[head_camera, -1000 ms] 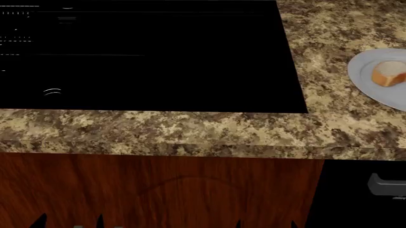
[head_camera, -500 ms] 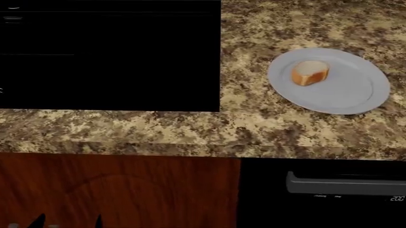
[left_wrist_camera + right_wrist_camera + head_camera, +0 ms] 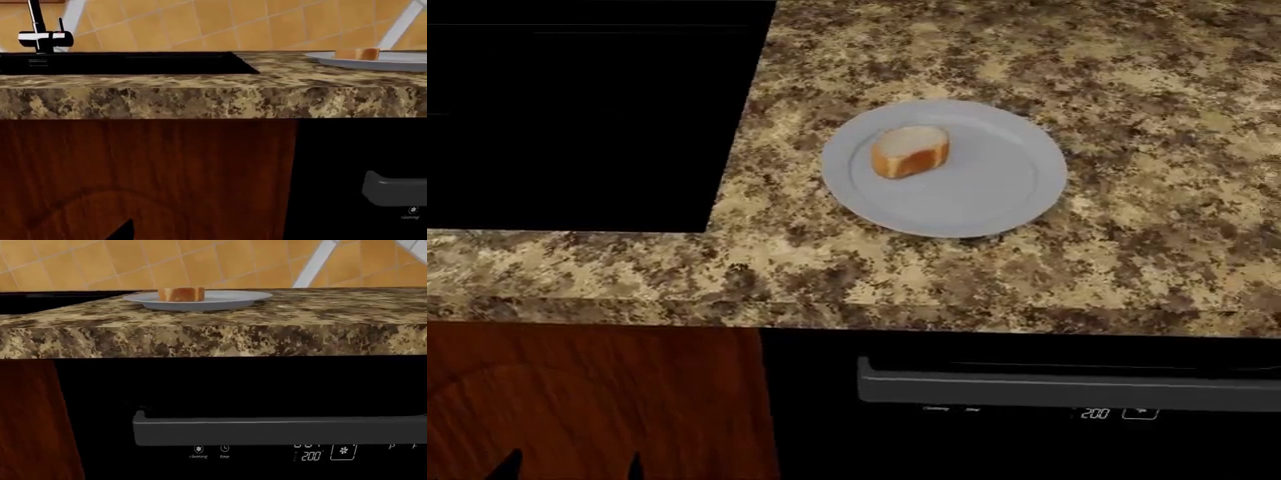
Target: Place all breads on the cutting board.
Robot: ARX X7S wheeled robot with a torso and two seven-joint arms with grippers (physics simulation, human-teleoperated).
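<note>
**Bread chunk on plate; grippers below counter edge**

The cut bread chunk (image 3: 909,151) rests on the grey plate (image 3: 1001,195), at about 10 o'clock from plate centre. The plate sits on the granite counter (image 3: 1121,90), at 3 o'clock from the black sink (image 3: 574,120). Left gripper (image 3: 571,467): only dark fingertips visible; jaw opening cannot be determined. Right gripper: not visible.

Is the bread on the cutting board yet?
Not yet. Nothing looks done: the cut bread chunk sits on a grey plate on the counter. Neither tool holds anything. No cutting board or second loaf is in view, so both breads are left.
</note>
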